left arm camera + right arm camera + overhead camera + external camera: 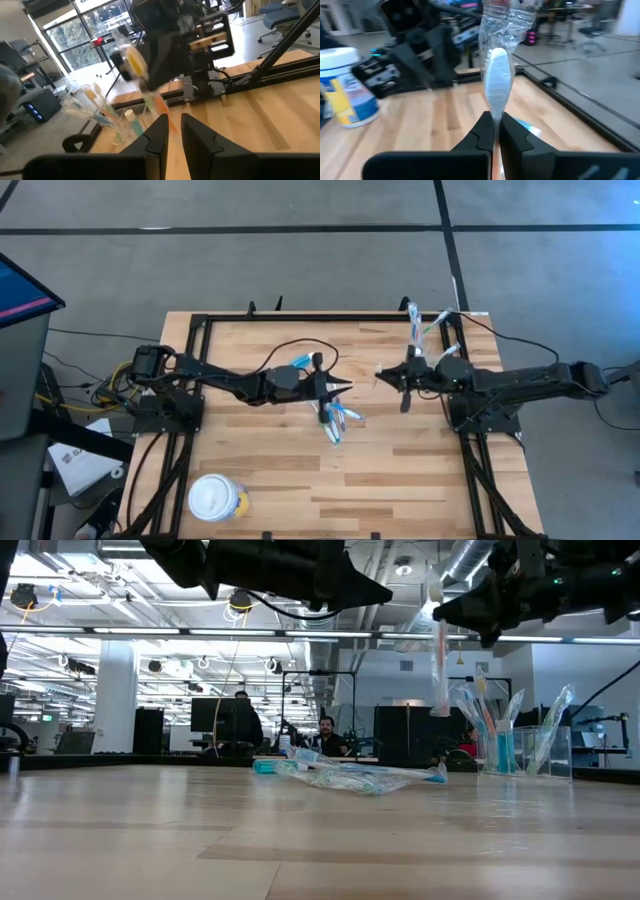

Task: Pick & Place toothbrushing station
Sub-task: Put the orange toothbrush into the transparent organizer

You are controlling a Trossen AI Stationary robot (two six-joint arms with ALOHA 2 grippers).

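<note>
I see my right gripper [494,131] clamped tight on a wrapped toothbrush [497,90], lifted clear of the table [280,470] beside the tumbler [525,750] of brushes. My left gripper [172,131] hovers above the loose toothbrushes [338,420], fingers narrowly parted, holding nothing.

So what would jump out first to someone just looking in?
The right gripper, raised over the table's right side, shut on a wrapped toothbrush. Next, the tumbler stuffed with brushes at the back right, and the pile of brushes mid-table under the left gripper.
</note>
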